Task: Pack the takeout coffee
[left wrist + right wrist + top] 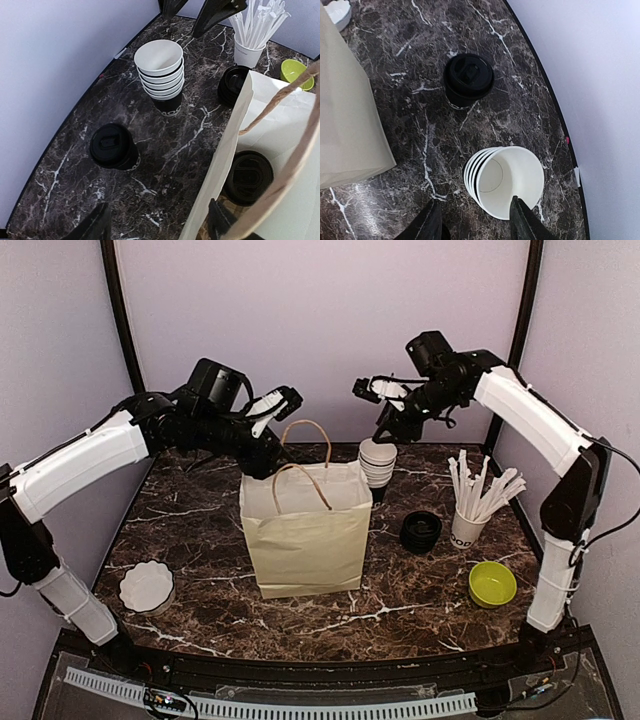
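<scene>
Lidded cup upright, right gripper aloft — parted

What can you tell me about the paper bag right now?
The bag is plain cream paper with two twisted brown handles, both standing up. It stands upright with its mouth open in the middle of the table. One lidded cup sits upright on its floor. The left hand is open over its far left corner, one finger on each side of the wall; whether they touch the paper cannot be told.
</scene>
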Robot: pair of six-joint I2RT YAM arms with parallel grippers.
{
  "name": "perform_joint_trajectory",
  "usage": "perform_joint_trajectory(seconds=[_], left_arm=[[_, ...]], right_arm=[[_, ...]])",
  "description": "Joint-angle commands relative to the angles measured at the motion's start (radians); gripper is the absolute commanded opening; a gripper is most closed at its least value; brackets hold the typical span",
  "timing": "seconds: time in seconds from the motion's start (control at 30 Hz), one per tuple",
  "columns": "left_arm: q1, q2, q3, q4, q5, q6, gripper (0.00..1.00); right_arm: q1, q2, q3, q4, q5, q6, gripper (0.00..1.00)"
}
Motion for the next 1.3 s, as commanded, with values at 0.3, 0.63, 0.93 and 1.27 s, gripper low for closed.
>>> perform_joint_trajectory(seconds=[0.3, 0.63, 0.93, 1.27], left_arm=[[0.015, 0.199, 0.234, -0.18, 0.561, 0.043, 0.1], [-0.009, 0.307, 0.354, -0.067, 0.725, -0.139, 0.0], [-0.101, 0.383, 0.426, -0.054, 0.75, -0.342, 0.0], [-0.107, 0.471, 0.512, -0.119, 0.723, -0.461, 0.0]], right_arm=[[-0.055, -0.274, -0.147, -0.058, -0.212, -0.015, 0.47], [-0.168, -0.279, -0.106, -0.031, -0.258, 0.034, 0.45], [-0.2, -0.273, -0.117, -0.042, -0.283, 0.035, 0.45], [-0.206, -0.249, -0.111, -0.036, -0.299, 0.05, 0.44]])
